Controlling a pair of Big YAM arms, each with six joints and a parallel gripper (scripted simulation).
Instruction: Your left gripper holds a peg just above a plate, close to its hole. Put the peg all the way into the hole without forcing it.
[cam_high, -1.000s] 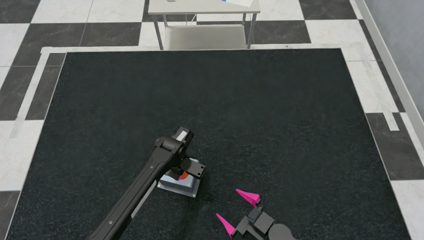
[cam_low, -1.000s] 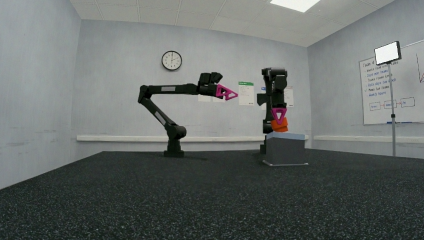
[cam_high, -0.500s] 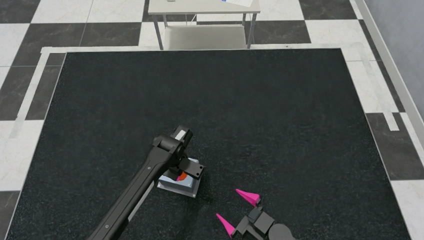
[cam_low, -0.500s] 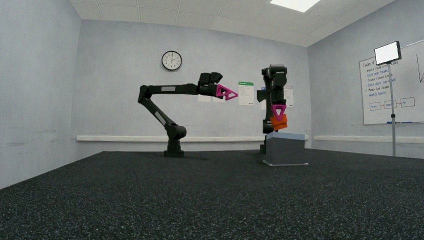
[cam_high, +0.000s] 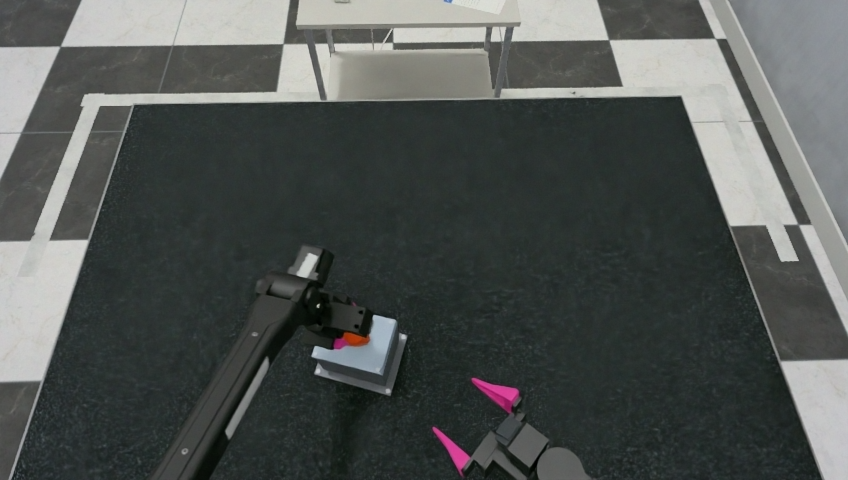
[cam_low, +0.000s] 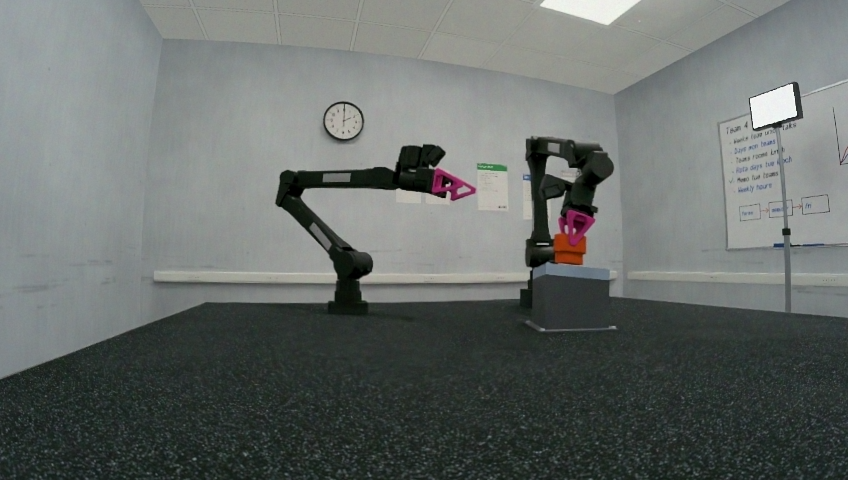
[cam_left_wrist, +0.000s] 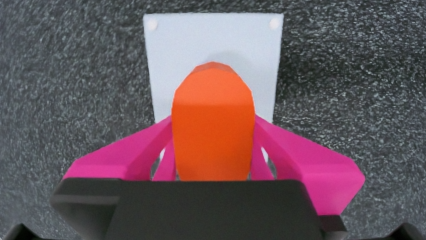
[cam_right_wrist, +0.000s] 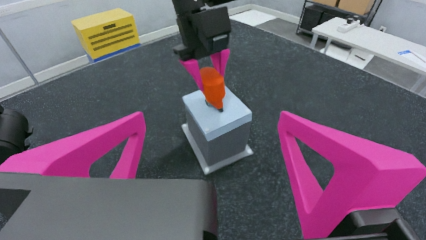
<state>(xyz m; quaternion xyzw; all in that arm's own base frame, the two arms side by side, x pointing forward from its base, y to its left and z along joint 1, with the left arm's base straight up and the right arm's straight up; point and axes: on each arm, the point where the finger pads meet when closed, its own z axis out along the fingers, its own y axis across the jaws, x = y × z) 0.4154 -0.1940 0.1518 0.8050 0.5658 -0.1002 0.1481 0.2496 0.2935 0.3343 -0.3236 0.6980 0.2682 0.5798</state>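
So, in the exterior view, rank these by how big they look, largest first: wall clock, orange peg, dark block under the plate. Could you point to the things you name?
1. dark block (cam_low: 571, 302)
2. wall clock (cam_low: 343, 121)
3. orange peg (cam_low: 569, 252)

From above I see the block (cam_high: 380, 342) (cam_low: 571, 300) (cam_left_wrist: 215, 37) (cam_right_wrist: 220, 117) low centre; level, right; close overhead, upper centre; obliquely, mid-frame.

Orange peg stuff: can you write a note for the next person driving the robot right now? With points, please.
Left end effector (cam_high: 351, 337) (cam_low: 572, 237) (cam_left_wrist: 213, 120) (cam_right_wrist: 212, 80): shut on the orange peg (cam_high: 355, 339) (cam_low: 570, 253) (cam_left_wrist: 213, 140) (cam_right_wrist: 213, 90).
Right end effector (cam_high: 453, 403) (cam_low: 474, 190) (cam_right_wrist: 211, 114): open, off to the side.
Plate (cam_high: 380, 339) (cam_low: 595, 272) (cam_left_wrist: 175, 35) (cam_right_wrist: 232, 110): light blue, right under the peg.
Done: peg gripped, roughly upright over the plate.
Left: line it up, lower it gently all the way in. Can't tell if its tip has entered.
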